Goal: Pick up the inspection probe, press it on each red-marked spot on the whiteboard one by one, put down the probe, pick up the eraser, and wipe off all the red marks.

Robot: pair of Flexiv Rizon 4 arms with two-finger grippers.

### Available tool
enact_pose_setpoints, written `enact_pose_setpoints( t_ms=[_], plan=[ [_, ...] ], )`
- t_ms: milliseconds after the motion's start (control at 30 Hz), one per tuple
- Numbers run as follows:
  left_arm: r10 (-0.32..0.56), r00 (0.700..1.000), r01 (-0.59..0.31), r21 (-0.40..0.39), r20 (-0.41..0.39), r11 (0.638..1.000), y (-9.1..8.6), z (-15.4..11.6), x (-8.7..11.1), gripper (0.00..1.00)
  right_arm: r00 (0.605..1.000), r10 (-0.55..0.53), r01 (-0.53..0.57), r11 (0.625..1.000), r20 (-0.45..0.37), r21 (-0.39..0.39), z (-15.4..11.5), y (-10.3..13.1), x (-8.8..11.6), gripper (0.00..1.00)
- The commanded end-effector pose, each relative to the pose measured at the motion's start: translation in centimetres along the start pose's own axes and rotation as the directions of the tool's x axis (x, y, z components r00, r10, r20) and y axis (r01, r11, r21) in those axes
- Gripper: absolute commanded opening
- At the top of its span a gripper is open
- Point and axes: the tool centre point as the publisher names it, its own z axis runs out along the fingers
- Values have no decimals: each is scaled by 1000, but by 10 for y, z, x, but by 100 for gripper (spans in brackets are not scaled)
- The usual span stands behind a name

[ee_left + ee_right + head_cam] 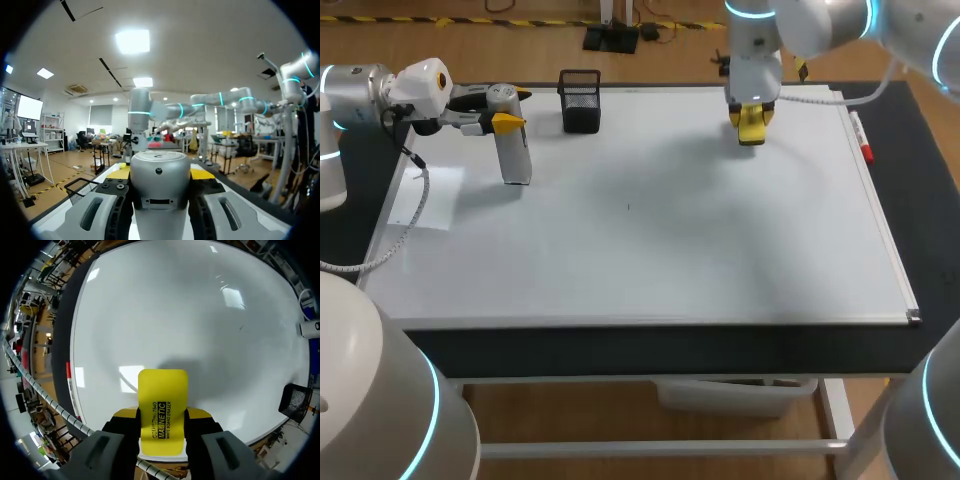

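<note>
The whiteboard (670,240) covers most of the table and shows no red marks, only a tiny dark speck (628,207) near its middle. A grey cylindrical probe (517,158) stands upright on the board's far left part, and my left gripper (512,108) is shut on its upper end. In the left wrist view the probe (159,192) fills the space between the fingers of the left gripper (160,175). My right gripper (752,112) hangs over the board's far edge, shut on a yellow eraser (750,135). In the right wrist view the eraser (162,390) sticks out of that gripper (162,415) above the whiteboard (175,315).
A black mesh basket (580,100) stands at the board's far edge, right of the probe. A red marker (861,138) lies along the board's right edge. A white sheet (430,200) lies at the left edge under the left arm's cable.
</note>
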Motion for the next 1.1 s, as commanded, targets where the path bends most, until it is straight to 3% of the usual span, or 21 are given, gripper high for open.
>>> enact_pose_setpoints(
  t_ms=[33, 433, 667, 1100],
  plan=[
    [0, 1000, 0, -1, -2, 1000, -1, 0, -1, 0, 1000, -7, 7, 999, 2, -51, 7, -21, -6, 0],
    [0, 1000, 0, -1, -2, 1000, -1, 0, -1, 0, 999, -27, 29, 997, 31, -67, 13, -42, -19, 0],
    [0, 1000, 0, -1, -2, 1000, -1, 0, -1, 0, 996, -11, 17, 997, 83, -72, 13, -47, -24, 0],
    [0, 1000, 0, -1, -2, 1000, -1, 0, -1, 0, 996, -23, 31, 996, 88, -87, 21, -46, -35, 0]
  ],
)
